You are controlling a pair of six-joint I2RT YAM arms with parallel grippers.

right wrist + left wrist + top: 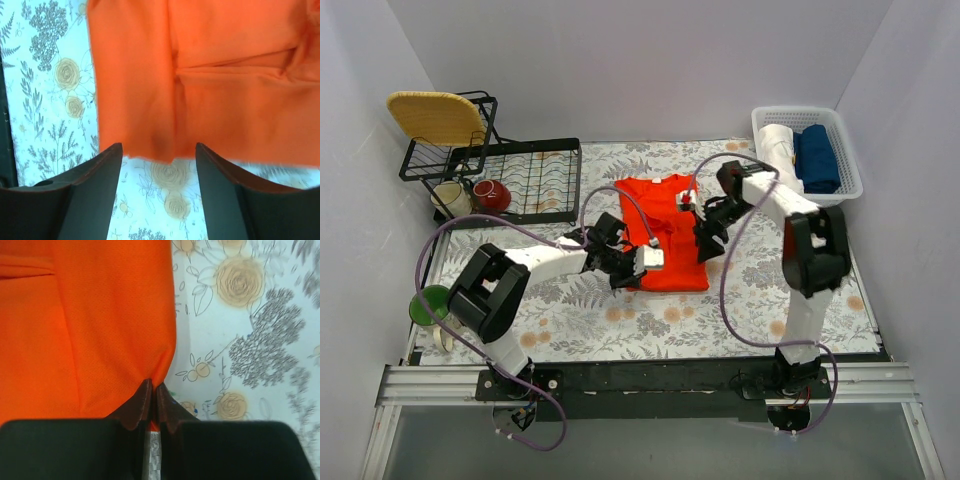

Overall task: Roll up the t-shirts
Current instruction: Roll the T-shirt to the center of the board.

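The orange-red t-shirt (665,220) lies folded into a narrow rectangle in the middle of the floral tablecloth. My left gripper (638,266) is at its near left corner. In the left wrist view the fingers (145,400) are pressed together, shut on the cloth's edge (90,330). My right gripper (706,246) hovers at the shirt's right side. Its jaws stand wide apart in the right wrist view (159,150), with the shirt's hem (225,90) just beyond the fingertips and nothing held.
A black wire dish rack (525,180) with a woven yellow plate (435,118), a mug (450,198) and a red bowl (491,195) stands at the back left. A green cup (432,305) is at the left edge. A white basket (850,165) holds rolled cloths at the back right.
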